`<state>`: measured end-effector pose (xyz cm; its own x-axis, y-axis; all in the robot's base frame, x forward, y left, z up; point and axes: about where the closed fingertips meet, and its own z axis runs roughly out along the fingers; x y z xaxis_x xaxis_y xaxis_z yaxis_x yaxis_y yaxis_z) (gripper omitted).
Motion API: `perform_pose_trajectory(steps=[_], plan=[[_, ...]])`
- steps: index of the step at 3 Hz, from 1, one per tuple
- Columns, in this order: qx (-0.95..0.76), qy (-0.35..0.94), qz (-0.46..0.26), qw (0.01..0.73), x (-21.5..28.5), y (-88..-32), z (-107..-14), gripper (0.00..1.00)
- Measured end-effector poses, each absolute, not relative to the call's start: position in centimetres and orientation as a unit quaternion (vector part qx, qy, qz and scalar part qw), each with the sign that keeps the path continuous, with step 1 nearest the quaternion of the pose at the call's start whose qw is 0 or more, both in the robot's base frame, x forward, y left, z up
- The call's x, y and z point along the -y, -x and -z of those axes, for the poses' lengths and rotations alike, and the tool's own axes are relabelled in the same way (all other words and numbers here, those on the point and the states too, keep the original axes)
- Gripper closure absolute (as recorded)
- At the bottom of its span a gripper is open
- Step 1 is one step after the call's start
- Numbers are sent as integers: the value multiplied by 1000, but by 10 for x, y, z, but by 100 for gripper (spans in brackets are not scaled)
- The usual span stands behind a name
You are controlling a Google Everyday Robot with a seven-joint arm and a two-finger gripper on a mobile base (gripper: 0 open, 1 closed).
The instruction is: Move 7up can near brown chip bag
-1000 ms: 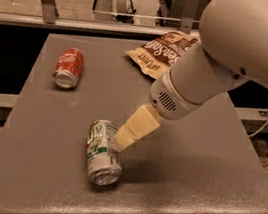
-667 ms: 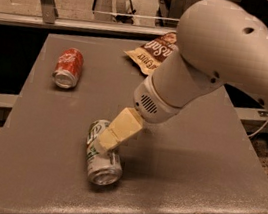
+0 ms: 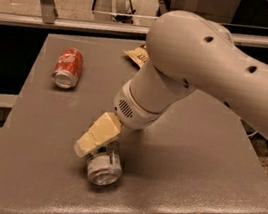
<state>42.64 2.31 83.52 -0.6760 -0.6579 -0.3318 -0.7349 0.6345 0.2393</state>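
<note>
My end effector (image 3: 98, 136) had dropped onto the small silver-white, green-labelled 7up can (image 3: 105, 168), well apart from the crinkled dark brown chip bag (image 3: 138, 55); pickup seemed imminent, though whether it gripped I couldn't tell.

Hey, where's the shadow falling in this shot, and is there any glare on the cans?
Camera view: warm, dim light; the arm throws a soft shadow on the table beside the 7up can, whose silver near end gleams mildly; the gripper is at that can, covering its far part; the red cola can shows a faint sheen; the arm hides most of the brown chip bag.
</note>
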Motion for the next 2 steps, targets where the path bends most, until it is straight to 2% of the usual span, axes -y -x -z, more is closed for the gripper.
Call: perform_pose_trajectory(steps=[2], plan=[[-910, 376, -139, 109, -43, -413, -830, 41]])
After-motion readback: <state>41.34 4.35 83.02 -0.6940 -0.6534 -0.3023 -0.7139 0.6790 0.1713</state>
